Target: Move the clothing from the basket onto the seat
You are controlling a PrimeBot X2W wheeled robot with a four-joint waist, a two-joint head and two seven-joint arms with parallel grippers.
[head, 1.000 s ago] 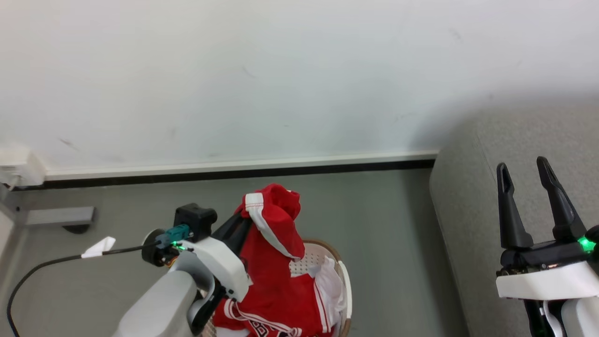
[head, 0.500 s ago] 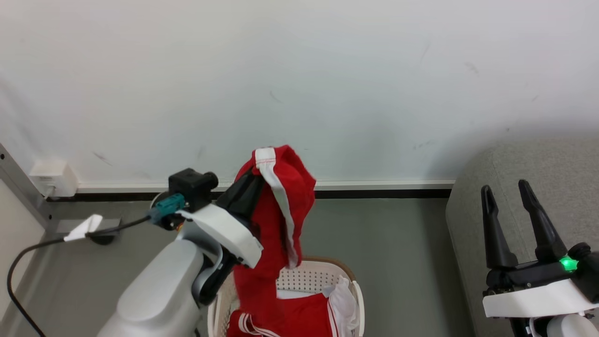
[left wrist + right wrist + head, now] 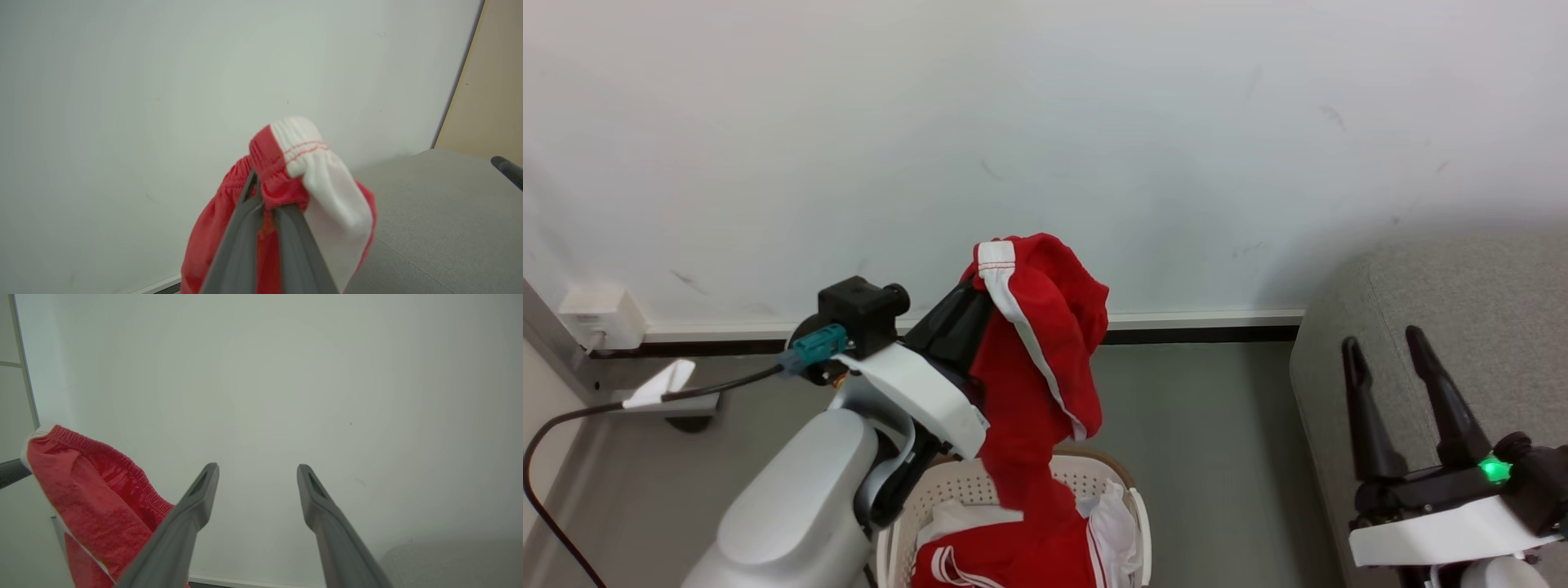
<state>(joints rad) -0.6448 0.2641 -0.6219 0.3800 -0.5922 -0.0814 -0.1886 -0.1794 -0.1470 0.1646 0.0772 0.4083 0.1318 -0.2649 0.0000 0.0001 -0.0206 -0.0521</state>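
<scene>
We see a pale wall (image 3: 1045, 122) meeting a grey floor (image 3: 1201, 425) along a white-and-black baseboard (image 3: 1201, 318). A white box (image 3: 600, 314) sits low on the wall at left.

Nothing legible: no text, label, brand, number or sign to read. On the clothing (image 3: 1029, 351) pinched in the left hand (image 3: 976, 292), just plain white trim with red stitch lines. White tag (image 3: 658, 384) well out to the left of that hand: too small to tell whether printed.
</scene>
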